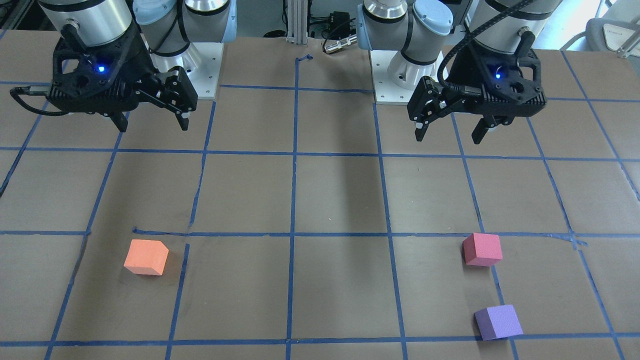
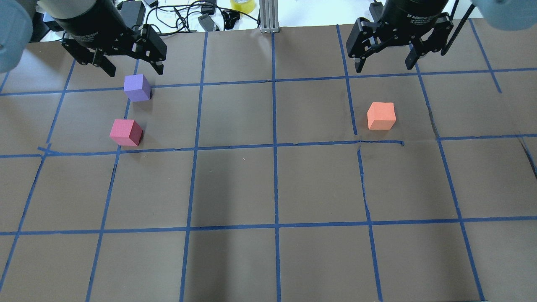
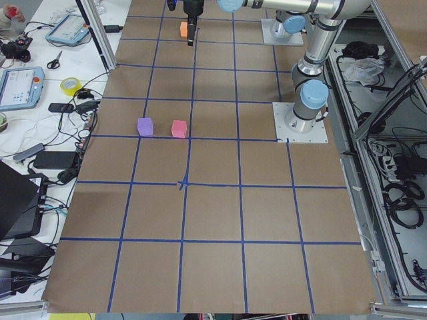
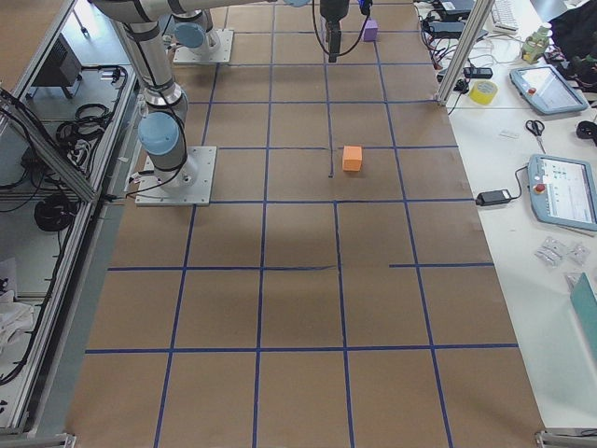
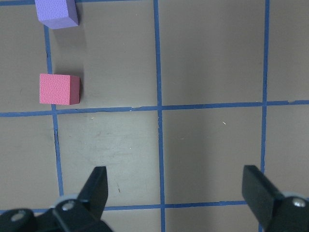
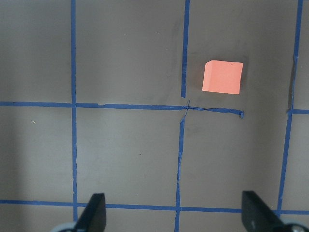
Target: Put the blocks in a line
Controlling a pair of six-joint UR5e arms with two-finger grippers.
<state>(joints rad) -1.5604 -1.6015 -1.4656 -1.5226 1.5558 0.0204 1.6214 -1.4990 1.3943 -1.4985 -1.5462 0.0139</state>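
Observation:
Three foam cubes lie on the brown table with its blue tape grid. The orange block (image 1: 146,257) (image 2: 381,116) (image 6: 222,77) sits alone on my right side. The pinkish-red block (image 1: 482,249) (image 2: 126,132) (image 5: 59,89) and the purple block (image 1: 498,322) (image 2: 137,87) (image 5: 55,12) sit close together but apart on my left side, the purple one farther from me. My left gripper (image 1: 448,136) (image 2: 135,70) (image 5: 177,191) hangs open and empty above the table. My right gripper (image 1: 153,125) (image 2: 382,66) (image 6: 174,212) also hangs open and empty, with the orange block ahead of it.
The two arm base plates (image 1: 202,65) (image 1: 395,80) stand at my edge of the table. An aluminium post (image 2: 268,16), cables and a yellow tape roll (image 2: 242,5) lie past the far edge. A side bench holds pendants (image 3: 20,87) and tools.

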